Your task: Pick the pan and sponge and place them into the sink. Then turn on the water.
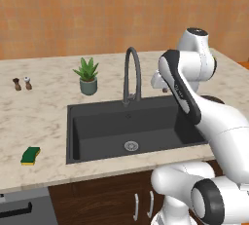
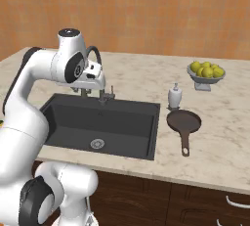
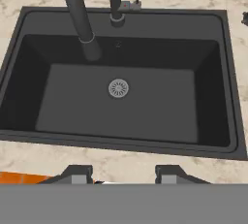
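Note:
The dark frying pan (image 2: 184, 121) lies on the counter right of the sink, handle toward the front edge. On the counter left of the sink rests the green-and-yellow sponge (image 1: 30, 155). The dark grey sink (image 1: 97, 121) holds nothing but its silvery drain (image 3: 118, 88). At its back rim stands the gooseneck faucet (image 1: 131, 73), and no stream falls from the faucet spout (image 3: 80, 14). My gripper (image 2: 92, 92) hovers high over the basin close to the faucet, pointing down. It is open, and between its fingertips (image 3: 80, 172) I see only counter edge.
A potted plant (image 1: 87, 75) and two small shakers (image 1: 22, 83) stand at the back left. A white soap dispenser (image 2: 175, 97) is just behind the pan. A bowl of lemons (image 2: 206, 71) sits at the far right.

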